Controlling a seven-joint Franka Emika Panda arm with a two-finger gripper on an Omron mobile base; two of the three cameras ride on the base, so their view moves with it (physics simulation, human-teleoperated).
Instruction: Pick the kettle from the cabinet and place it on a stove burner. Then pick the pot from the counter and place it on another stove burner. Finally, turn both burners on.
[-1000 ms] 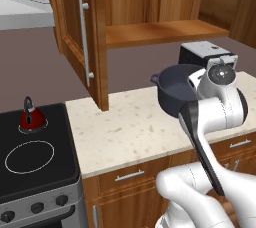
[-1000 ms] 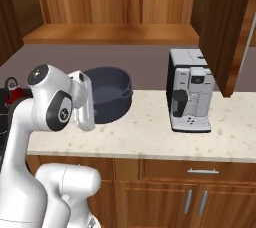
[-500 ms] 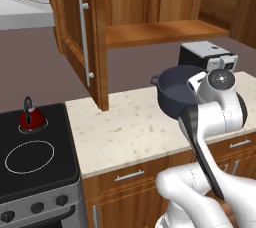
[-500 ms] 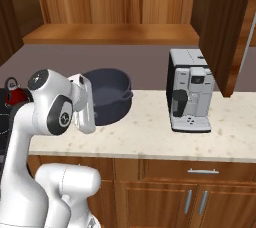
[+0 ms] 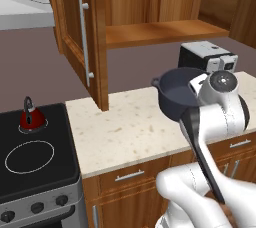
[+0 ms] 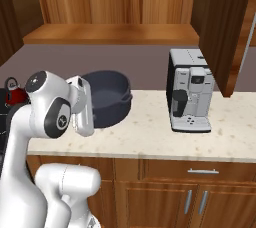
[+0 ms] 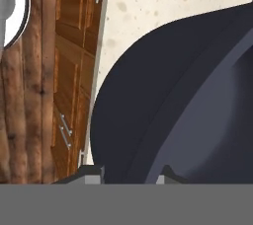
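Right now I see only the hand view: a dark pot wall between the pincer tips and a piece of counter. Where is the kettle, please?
Observer: In the left base view the kettle stands on the small burner circle at the back right of the cooktop.
Operator: Is another burner near it for the pot?
Observer: Yes, the largest circle lies just in front of the kettle, with nothing on it.
Operator: What stands beside the pot?
Observer: A coffee machine stands on the counter to the right of the pot, apart from it.
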